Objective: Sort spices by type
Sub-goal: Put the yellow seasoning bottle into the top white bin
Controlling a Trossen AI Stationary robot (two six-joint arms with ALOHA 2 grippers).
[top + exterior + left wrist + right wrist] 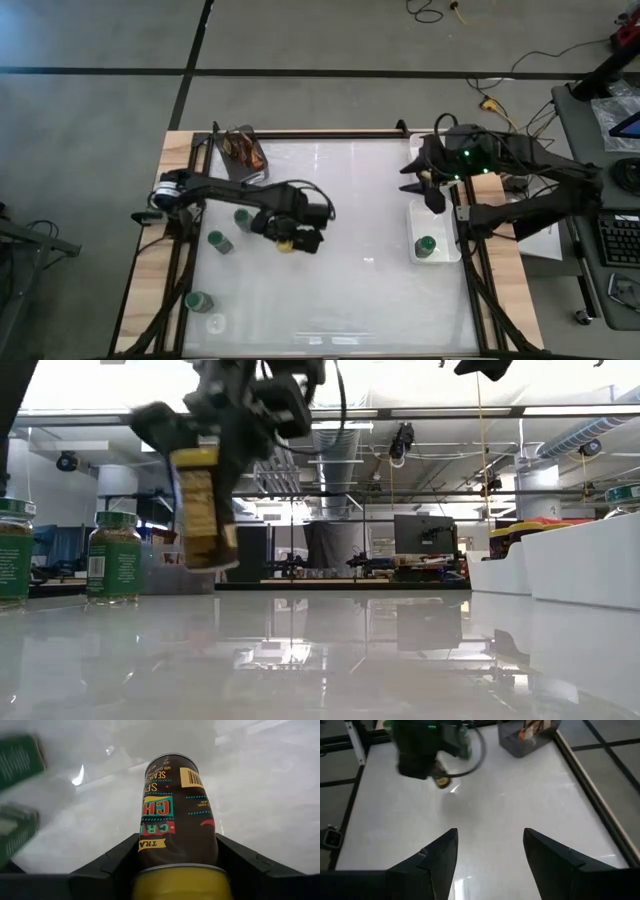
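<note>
My left gripper (291, 240) hovers over the table's left-middle, shut on a spice canister (175, 812) with a yellow lid (182, 881) and a dark brown label. In the low view that canister (204, 508) hangs clear of the table. Green-lidded jars stand upright on the table to its left (243, 218), (218, 241), (198, 301); two of them show in the low view (113, 555), (10, 550). Another green-lidded jar (426, 245) stands in a white tray (447, 255) on the right. My right gripper (490, 852) waits open, high above the tray's far end (436, 196). My left gripper pinches the yellow-lidded canister between its two fingers (117, 862), (240, 860), on the body just below the lid (175, 852). The fingers come from above, pointing down along the canister. The canister hangs lid-up, slightly tilted, its bottom (212, 563) lifted clear of the table.
A grey square cup of brown sticks (246, 150) stands at the far left corner. A small pale lid-like thing (215, 322) lies near the left near corner. White trays (575, 565) show at the right. The table's middle (360, 240) is bare.
</note>
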